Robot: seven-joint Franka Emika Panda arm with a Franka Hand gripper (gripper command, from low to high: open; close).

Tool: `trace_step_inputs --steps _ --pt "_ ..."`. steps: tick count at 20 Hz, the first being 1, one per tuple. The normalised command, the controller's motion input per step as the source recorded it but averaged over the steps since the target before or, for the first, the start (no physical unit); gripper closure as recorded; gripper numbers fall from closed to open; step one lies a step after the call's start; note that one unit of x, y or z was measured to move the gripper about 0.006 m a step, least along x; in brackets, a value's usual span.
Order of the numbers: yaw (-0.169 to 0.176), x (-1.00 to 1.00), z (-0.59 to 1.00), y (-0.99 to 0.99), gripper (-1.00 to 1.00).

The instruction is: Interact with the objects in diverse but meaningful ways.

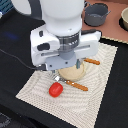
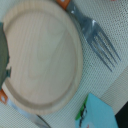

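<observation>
A glossy red round tomato (image 1: 55, 89) lies on the pale woven mat (image 1: 95, 95), at about 8 o'clock from the beige wooden plate (image 1: 72, 74). The gripper (image 1: 67, 70) hangs over that plate; its jaws are part open

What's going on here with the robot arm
The arm hangs low over a round beige plate on a patterned placemat, its gripper right above the plate and holding nothing visible. A fork lies beside the plate, a red tomato nearby. A grey pot sits off the mat.
</observation>
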Motion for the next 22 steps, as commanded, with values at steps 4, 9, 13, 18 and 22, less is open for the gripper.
trace_step_inputs --steps 4,9,13,18,22 --pt "0.197 -0.36 0.04 0.46 -1.0" --pt "0.109 -0.45 0.03 0.54 -1.0" --pt "0.002 -0.7 0.0 0.58 -1.0" --pt "0.0 -0.83 0.0 0.44 -1.0" --pt "0.006 -0.71 -0.02 0.16 -1.0"
